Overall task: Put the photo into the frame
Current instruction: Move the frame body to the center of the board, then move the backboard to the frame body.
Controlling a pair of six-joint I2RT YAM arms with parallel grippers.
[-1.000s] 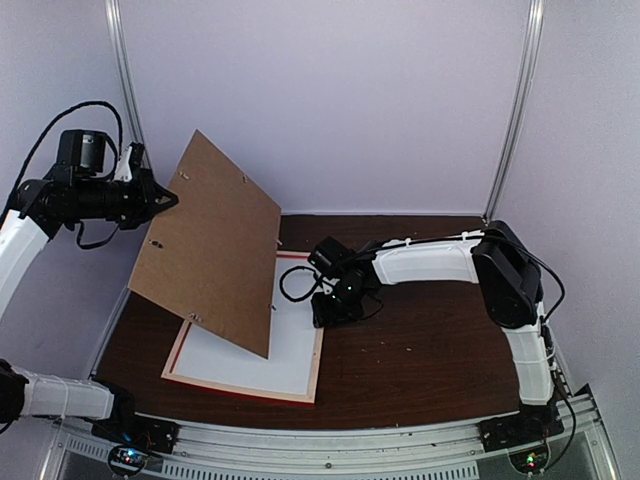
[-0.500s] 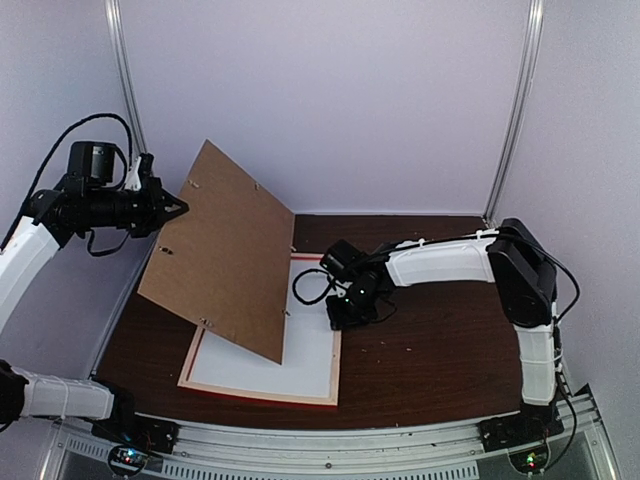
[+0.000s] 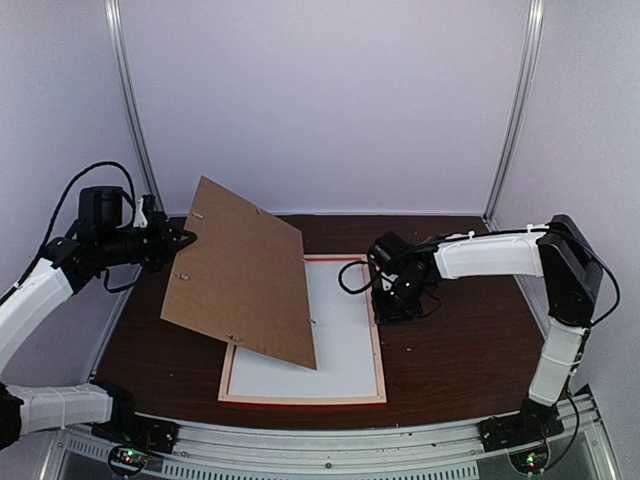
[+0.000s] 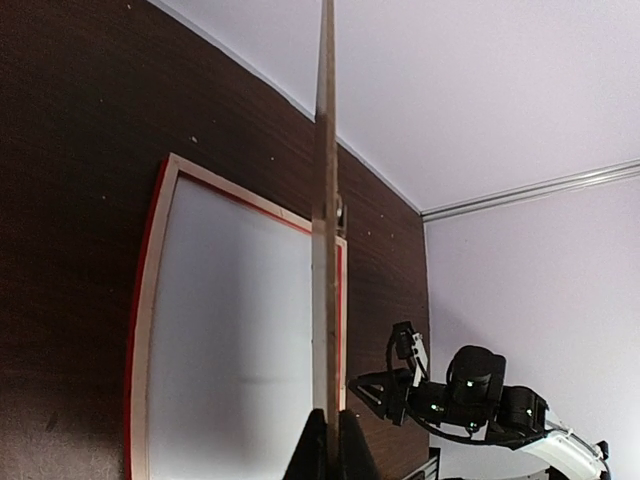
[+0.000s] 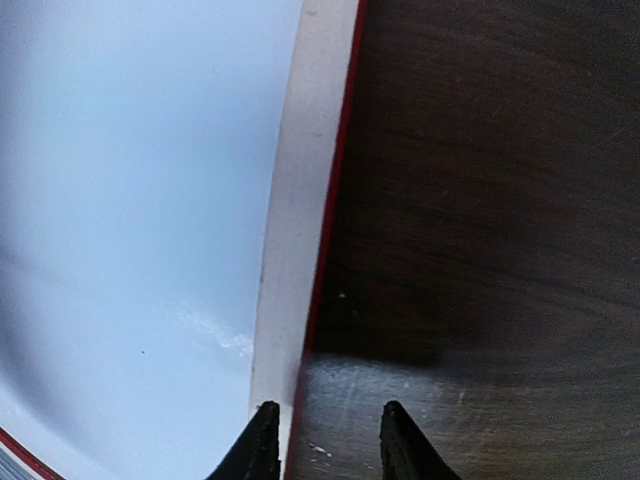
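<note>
The frame (image 3: 378,345) lies back up on the dark table, red outer edges and pale wood rails showing. A white sheet (image 3: 340,340) fills its opening; the photo's picture is not in view. My right gripper (image 3: 385,310) is down at the frame's right rail, open. In the right wrist view, my right gripper (image 5: 325,428) has one fingertip over the pale rail (image 5: 290,250) and the other over bare table. My left gripper (image 3: 188,240) is shut on the left edge of the brown backing board (image 3: 240,285). It holds the board tilted over the frame's left half.
Silver turn clips dot the board's edges. The left wrist view looks along the board's thin edge (image 4: 325,250), with the frame (image 4: 150,330) below and my right arm (image 4: 470,395) to the right. Pale walls and two metal posts close the back.
The frame has slid to the right across the table together with my right gripper, whose jaws have narrowed. My left gripper has lowered the board and carried it rightward.
</note>
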